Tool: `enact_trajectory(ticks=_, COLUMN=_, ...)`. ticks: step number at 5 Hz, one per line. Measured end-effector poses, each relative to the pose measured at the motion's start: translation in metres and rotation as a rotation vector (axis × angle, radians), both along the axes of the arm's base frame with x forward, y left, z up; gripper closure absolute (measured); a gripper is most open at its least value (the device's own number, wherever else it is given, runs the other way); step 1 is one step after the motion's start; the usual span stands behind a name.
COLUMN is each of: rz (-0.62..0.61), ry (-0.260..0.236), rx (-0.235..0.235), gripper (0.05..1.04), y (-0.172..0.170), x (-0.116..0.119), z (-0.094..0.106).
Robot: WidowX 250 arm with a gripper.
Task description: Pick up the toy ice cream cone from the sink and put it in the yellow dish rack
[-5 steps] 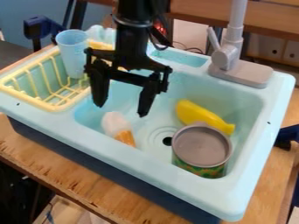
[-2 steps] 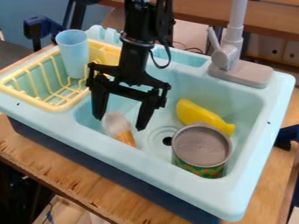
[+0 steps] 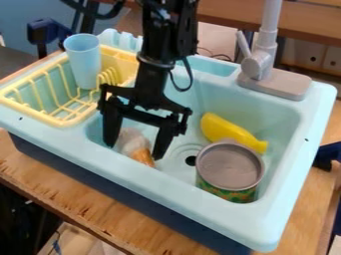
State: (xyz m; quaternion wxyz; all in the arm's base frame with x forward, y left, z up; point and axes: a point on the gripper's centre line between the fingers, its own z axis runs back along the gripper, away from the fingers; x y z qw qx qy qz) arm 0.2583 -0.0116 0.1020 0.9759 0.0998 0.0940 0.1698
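White-and-orange toy [image 3: 136,145] lies between the tips of the wide-open end effector [image 3: 133,152], not gripped.

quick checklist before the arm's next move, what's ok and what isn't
- Gripper open: ok, its fingers are spread.
- White-and-orange toy between the fingers: ok as seen from the camera, one finger on each side.
- Toy gripped: not ok, the fingers have not closed on it.
- Fingertips low enough beside the toy: cannot tell, their height is unclear at this slant.
- Can apart from the fingers: ok.
- Yellow toy apart from the gripper: ok, behind the can.
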Motion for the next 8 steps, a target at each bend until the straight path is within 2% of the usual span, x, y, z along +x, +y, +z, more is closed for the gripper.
enact_trajectory(ticks=1, rz=0.0, ry=0.011, rx=-0.001, gripper=0.075, y=0.0, x=0.001, z=-0.008)
enact_trajectory(ticks=2, rz=0.006, ry=0.002, rx=-0.017, gripper=0.135, y=-0.003, x=0.002, z=-0.009)
enact_trajectory(ticks=3, rz=0.034, ry=0.016, rx=-0.007, gripper=0.324, y=-0.002, x=0.0, z=-0.005)
enact_trajectory(ticks=4, rz=0.044, ry=0.004, rx=0.002, gripper=0.335, y=-0.003, x=0.005, z=0.008)
enact_trajectory(ticks=5, rz=0.041, ry=-0.056, rx=-0.009, gripper=0.335, y=-0.004, x=0.008, z=0.029)
enact_trajectory(ticks=6, rz=0.038, ry=-0.086, rx=-0.025, gripper=0.335, y=-0.005, x=0.005, z=0.041)
enact_trajectory(ticks=7, rz=0.031, ry=-0.14, rx=-0.056, gripper=0.335, y=-0.007, x=-0.001, z=0.06)
enact_trajectory(ticks=8, rz=0.014, ry=-0.135, rx=-0.057, gripper=0.335, y=-0.004, x=-0.01, z=0.071)
